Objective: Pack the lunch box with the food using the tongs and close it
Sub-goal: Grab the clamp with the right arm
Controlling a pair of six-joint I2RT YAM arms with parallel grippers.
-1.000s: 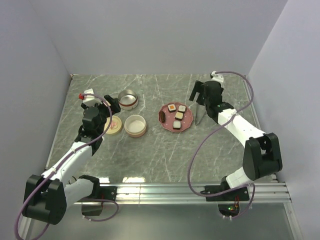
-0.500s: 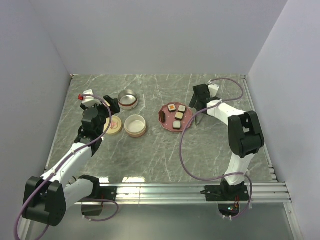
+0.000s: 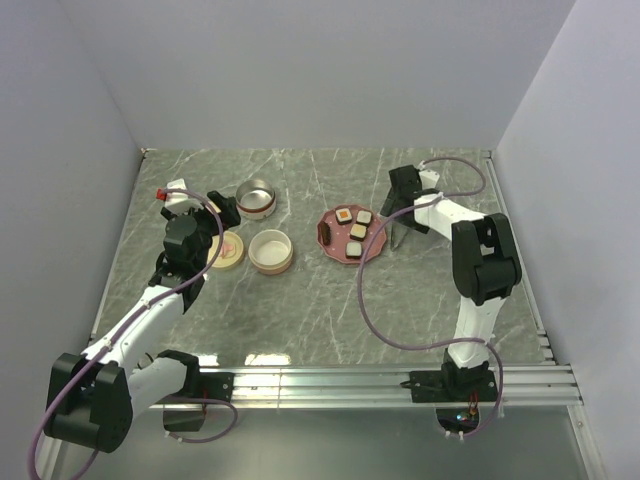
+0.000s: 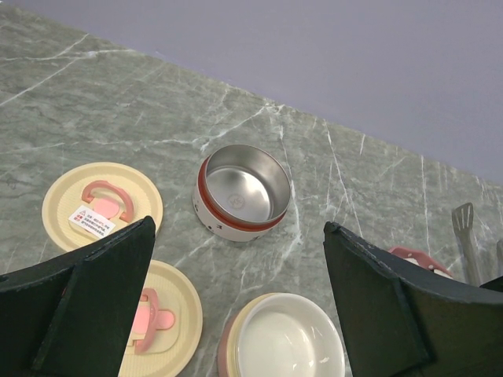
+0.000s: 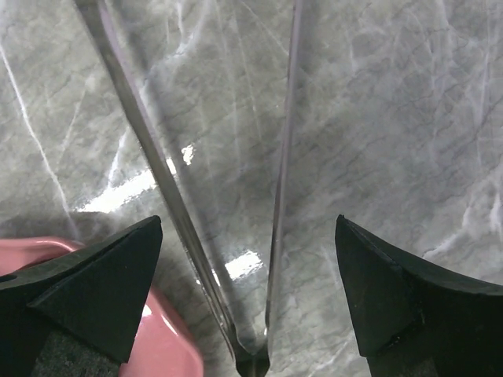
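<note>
The tongs [image 5: 279, 181] lie on the marble, both thin arms running between my right gripper's [image 5: 244, 228] open fingers, joined end near the bottom edge of the right wrist view. In the top view the right gripper [image 3: 398, 208] hangs over the tongs [image 3: 396, 238], just right of the pink plate [image 3: 374, 245]. Several food pieces [image 3: 357, 231] sit on that plate. My left gripper [image 4: 239, 228] is open and empty above the lunch box parts: a steel-lined bowl [image 4: 242, 192] and a white-lined bowl [image 4: 287, 338]. The left gripper [image 3: 220, 205] sits left of the steel bowl [image 3: 256, 197].
Two cream lids with pink handles [image 4: 102, 208] [image 4: 161, 318] lie left of the bowls. The white bowl [image 3: 271, 251] stands between the lids and the plate. The pink plate's rim [image 5: 165, 345] touches the left finger's side. Grey walls enclose the table.
My right arm has folded up and in, bringing its gripper down close over the tongs beside the plate. The left arm has stayed put.
</note>
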